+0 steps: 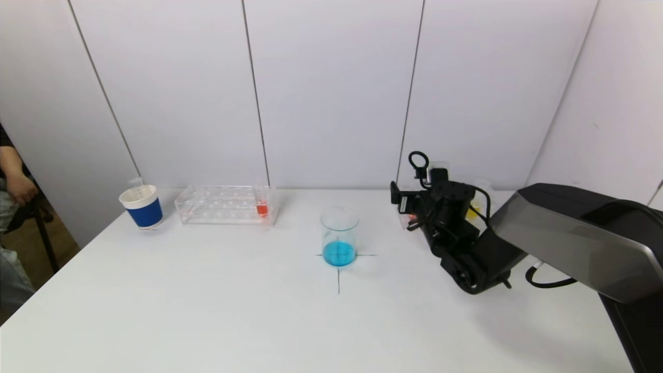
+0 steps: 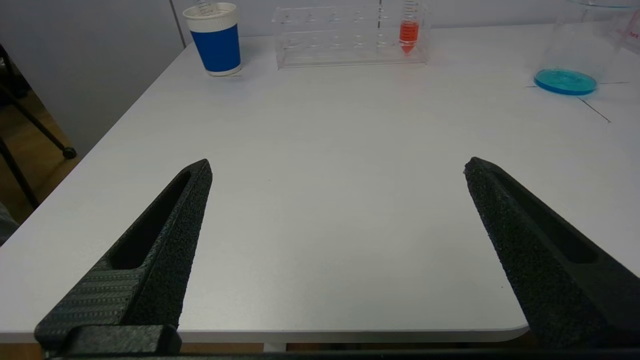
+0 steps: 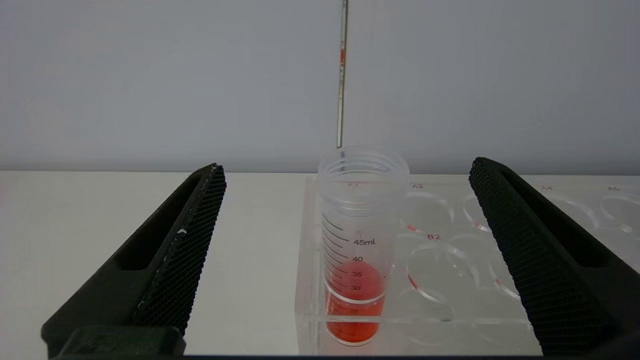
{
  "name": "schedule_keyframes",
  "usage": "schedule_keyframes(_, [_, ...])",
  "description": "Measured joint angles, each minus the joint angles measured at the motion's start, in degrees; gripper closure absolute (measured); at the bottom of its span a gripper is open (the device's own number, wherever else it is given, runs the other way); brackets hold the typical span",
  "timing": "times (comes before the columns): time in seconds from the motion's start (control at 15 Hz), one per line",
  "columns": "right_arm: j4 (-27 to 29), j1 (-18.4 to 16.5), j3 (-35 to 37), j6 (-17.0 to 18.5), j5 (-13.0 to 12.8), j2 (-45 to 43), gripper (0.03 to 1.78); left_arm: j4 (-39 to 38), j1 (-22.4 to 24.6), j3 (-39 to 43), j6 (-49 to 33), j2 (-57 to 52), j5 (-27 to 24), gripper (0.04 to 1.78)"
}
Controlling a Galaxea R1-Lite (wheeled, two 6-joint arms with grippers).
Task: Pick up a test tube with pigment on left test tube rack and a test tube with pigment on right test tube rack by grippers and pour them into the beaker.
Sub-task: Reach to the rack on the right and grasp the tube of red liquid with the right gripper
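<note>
A clear beaker [image 1: 339, 235] with blue liquid stands on a cross mark at the table's middle. The left test tube rack [image 1: 225, 204] holds a test tube with red pigment [image 1: 262, 207] at its right end. My left gripper [image 2: 337, 167] hangs open over the table's near edge, far from that tube [image 2: 409, 32]. My right arm [image 1: 450, 223] reaches to the right test tube rack [image 3: 450, 320], mostly hidden behind the arm in the head view. In the right wrist view, my right gripper [image 3: 347, 167] is open, and a red-pigment tube [image 3: 360, 240] stands upright in the rack's corner hole between its fingers, untouched.
A blue-and-white paper cup [image 1: 141, 207] stands left of the left rack. A person's arm [image 1: 13, 186] shows at the left edge beyond the table. Something yellow [image 1: 472, 211] peeks out behind my right wrist. White wall panels [image 1: 331, 93] close the back.
</note>
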Motion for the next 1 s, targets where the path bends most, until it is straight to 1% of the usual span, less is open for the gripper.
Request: schedule_keyframes(1.0, [0.12, -0.72, -1.26, -0.09, 0.23, 0.68, 0.04, 0.0, 0.0, 0.0, 0.02, 0.0, 0.0, 0.06])
